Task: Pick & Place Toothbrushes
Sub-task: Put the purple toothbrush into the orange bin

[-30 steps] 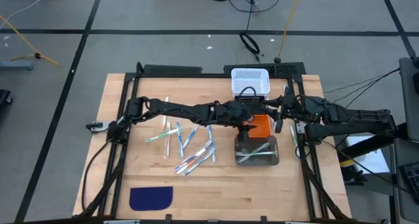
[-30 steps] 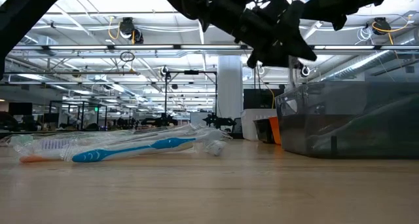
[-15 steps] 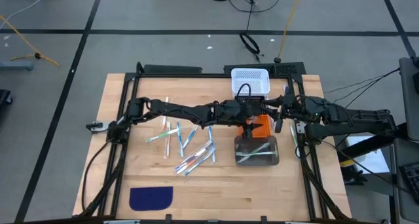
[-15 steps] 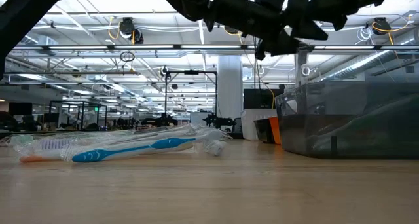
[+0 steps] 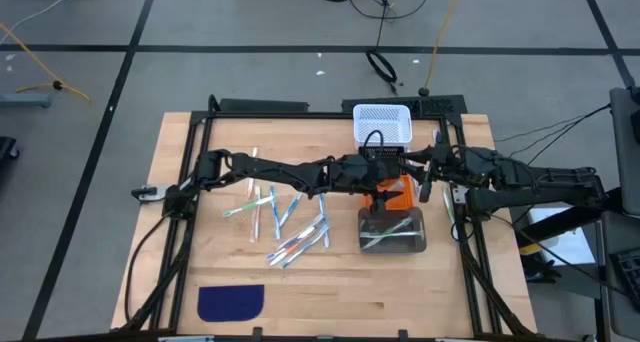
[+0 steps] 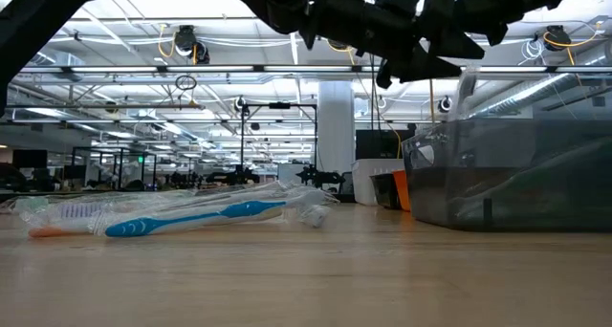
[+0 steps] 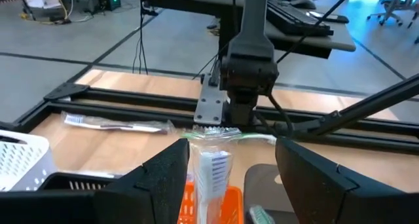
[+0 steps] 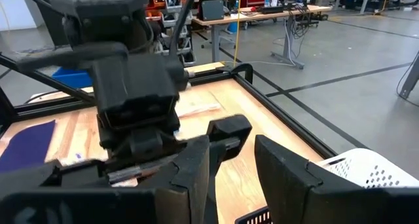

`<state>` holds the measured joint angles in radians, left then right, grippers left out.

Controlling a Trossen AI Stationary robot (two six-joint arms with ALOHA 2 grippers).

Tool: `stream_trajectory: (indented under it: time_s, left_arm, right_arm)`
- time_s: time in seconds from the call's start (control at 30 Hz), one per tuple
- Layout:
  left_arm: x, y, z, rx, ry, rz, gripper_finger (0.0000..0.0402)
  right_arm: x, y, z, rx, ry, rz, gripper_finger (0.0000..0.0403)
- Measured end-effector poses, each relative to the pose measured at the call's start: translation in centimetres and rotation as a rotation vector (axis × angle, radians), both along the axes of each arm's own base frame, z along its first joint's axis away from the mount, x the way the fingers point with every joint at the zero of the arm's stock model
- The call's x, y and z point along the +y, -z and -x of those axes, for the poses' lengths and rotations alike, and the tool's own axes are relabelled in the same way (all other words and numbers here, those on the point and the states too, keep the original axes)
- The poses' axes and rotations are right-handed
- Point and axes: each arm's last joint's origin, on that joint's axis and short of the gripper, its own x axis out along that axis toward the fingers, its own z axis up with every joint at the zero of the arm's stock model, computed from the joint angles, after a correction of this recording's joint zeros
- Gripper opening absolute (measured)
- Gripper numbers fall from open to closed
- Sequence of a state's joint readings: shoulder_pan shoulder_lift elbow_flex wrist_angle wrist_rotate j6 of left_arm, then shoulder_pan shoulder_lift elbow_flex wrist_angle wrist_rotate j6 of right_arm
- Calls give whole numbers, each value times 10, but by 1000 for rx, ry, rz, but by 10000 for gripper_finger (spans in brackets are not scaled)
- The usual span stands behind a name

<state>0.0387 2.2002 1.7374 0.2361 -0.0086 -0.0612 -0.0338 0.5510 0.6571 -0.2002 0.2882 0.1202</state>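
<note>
Toothbrush (image 7: 211, 173), wrapped, loose between left gripper's open fingers, handle hidden below frame

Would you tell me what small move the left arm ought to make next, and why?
Probably lift away from the orange bin: the left gripper has let go of a wrapped toothbrush there. The right gripper waits alongside.

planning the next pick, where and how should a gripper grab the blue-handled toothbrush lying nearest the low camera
Grip the blue toothbrush at mid-handle, coming straight down from above. It lies flat on the table with wrapped brushes close behind it, so a side approach would likely nudge those; fingers should straddle the thin handle.
</note>
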Motion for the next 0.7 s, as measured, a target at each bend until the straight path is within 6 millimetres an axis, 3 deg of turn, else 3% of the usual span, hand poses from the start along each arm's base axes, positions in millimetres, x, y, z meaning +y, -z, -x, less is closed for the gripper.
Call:
stream_trajectory:
  time_s: [0.53, 0.7]
  left_arm:
    - [0, 7, 2, 78, 31, -25, 232]
    - [2, 13, 4, 144, -5, -63, 232]
  right_arm:
    - [0, 4, 1, 28, 12, -43, 114]
    - [-3, 17, 6, 127, 168, -128, 114]
